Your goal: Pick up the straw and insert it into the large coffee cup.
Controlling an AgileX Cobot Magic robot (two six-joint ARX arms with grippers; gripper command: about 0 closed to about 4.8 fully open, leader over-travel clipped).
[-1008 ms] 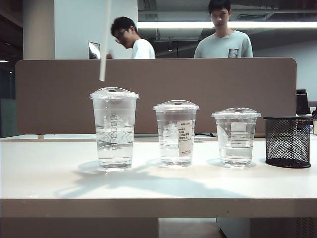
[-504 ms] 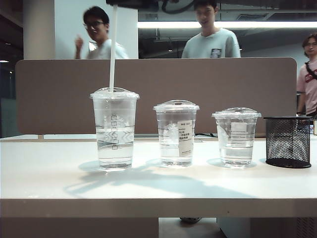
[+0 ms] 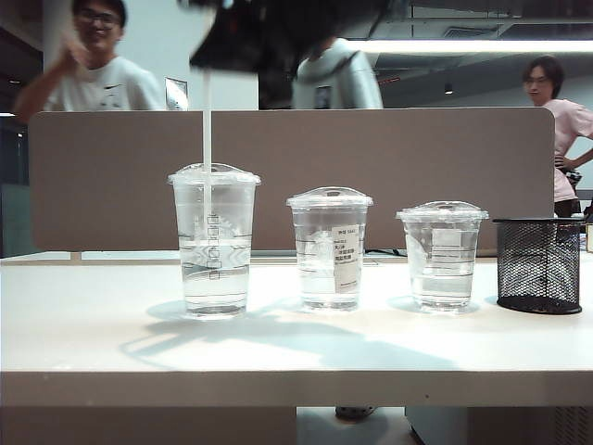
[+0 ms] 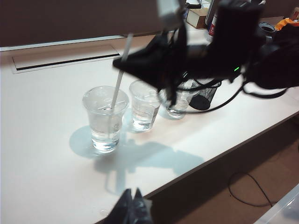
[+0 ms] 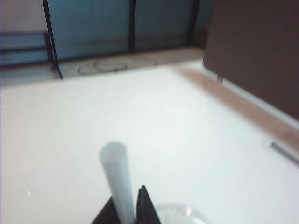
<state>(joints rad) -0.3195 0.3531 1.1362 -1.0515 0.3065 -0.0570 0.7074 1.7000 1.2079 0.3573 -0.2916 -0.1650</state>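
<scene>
- While the white tabletop (image 3: 93,343) is stretching out far below the right claw, it is carrying three lidded clear cups in a row.
- Looming directly above the tallest cup, the right claw (image 3: 215,63) is pinching the straw (image 3: 207,139) near its top end; the right wrist view is showing its dark fingertips (image 5: 145,205) pressed against the white tube.
- Directly under that claw, the large coffee cup (image 3: 214,239) is taking the straw through its domed lid, and the lower end is already sitting inside the cup.
- Hanging plumb from the grip, the straw is probably being held upright so it slides through the lid hole without bending.
- Well back near the tabletop's front edge, the left claw (image 4: 131,205) is idling with its tips pressed together, holding nothing and keeping clear of the cups.
</scene>
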